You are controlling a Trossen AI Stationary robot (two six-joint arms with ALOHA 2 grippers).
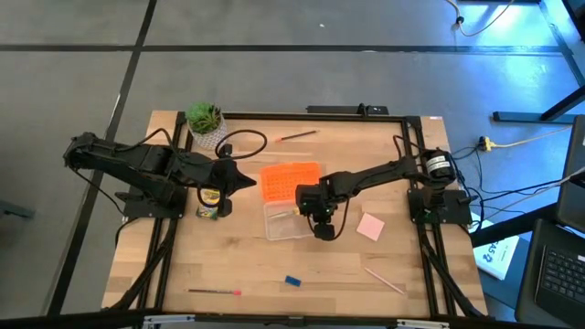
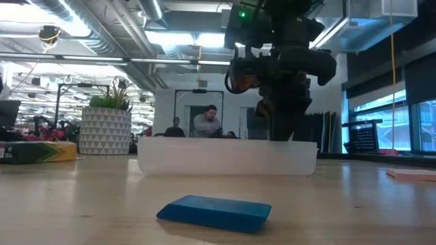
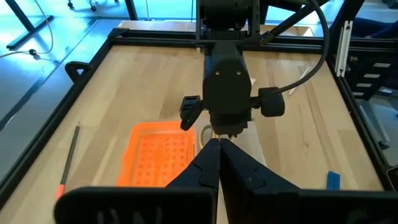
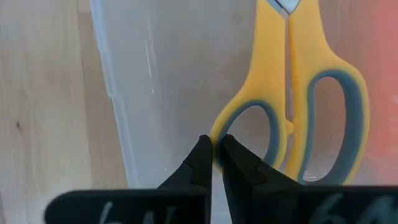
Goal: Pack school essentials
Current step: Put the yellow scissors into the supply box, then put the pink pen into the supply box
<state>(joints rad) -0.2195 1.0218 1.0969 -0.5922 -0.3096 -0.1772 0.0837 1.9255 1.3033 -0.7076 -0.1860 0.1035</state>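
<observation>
The yellow-handled scissors (image 4: 292, 93) lie inside the clear box (image 1: 285, 224), and my right gripper (image 4: 216, 146) reaches down into the box (image 2: 225, 160), shut on them. My left gripper (image 1: 249, 181) hovers shut and empty left of the orange lid (image 1: 291, 180), above the yellow-green crayon box (image 1: 210, 203). On the table lie the pink pad (image 1: 370, 226), right of the box, and the blue block (image 1: 292, 281), near the front edge. Thin pencils lie at the front left (image 1: 215, 291), front right (image 1: 384, 281) and far side (image 1: 297, 135). My right gripper pinches the rim of one handle loop (image 4: 219, 134) of the scissors, one finger inside the loop and one outside. The fingers come from above, pointing down into the clear box. The blades point away from the fingers. Whether the scissors rest on the box floor, I cannot tell.
The orange lid (image 3: 158, 152) lies flat beside the clear box on its far side. A potted green plant (image 1: 206, 123) stands at the far left corner. A black frame borders the table. People sit in the room beyond the table in the low view.
</observation>
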